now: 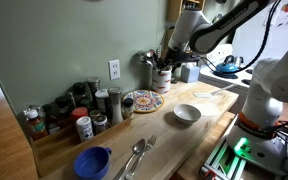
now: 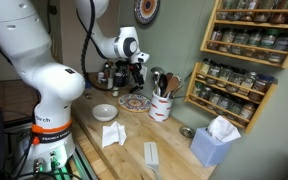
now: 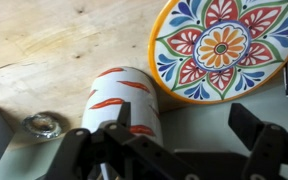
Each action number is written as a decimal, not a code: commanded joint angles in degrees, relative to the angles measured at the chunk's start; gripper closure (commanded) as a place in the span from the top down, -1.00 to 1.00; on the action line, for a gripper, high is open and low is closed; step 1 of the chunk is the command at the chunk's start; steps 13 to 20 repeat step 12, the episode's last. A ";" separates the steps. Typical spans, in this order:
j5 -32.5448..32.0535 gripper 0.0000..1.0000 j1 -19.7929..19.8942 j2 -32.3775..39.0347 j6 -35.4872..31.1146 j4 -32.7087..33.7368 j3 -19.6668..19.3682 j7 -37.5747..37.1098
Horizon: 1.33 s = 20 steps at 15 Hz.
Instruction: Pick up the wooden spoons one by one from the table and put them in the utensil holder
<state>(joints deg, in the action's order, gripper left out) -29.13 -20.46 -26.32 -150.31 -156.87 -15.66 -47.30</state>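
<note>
The utensil holder is a pale cylinder with orange-red marks. It stands on the light-wood table near the wall, with several utensil handles sticking out of its top. It also shows in an exterior view and in the wrist view. My gripper is open and empty. It hangs above the table between the holder and a colourful plate, seen in both exterior views. I cannot make out any wooden spoon lying on the table.
A white bowl, a blue bowl, a metal spoon, a metal fork and spice jars stand on the table. A napkin lies near the front and a tissue box stands by the wall. A spice rack hangs on the wall.
</note>
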 commanded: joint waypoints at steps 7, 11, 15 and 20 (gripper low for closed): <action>29.20 1.00 9.89 -22.28 18.46 -1.59 9.72 38.11; 30.53 1.00 13.24 -20.56 17.74 -0.07 12.82 38.59; 30.60 1.00 13.18 -20.82 17.74 -0.28 12.80 38.76; 30.60 1.00 13.18 -20.82 17.74 -0.28 12.80 38.76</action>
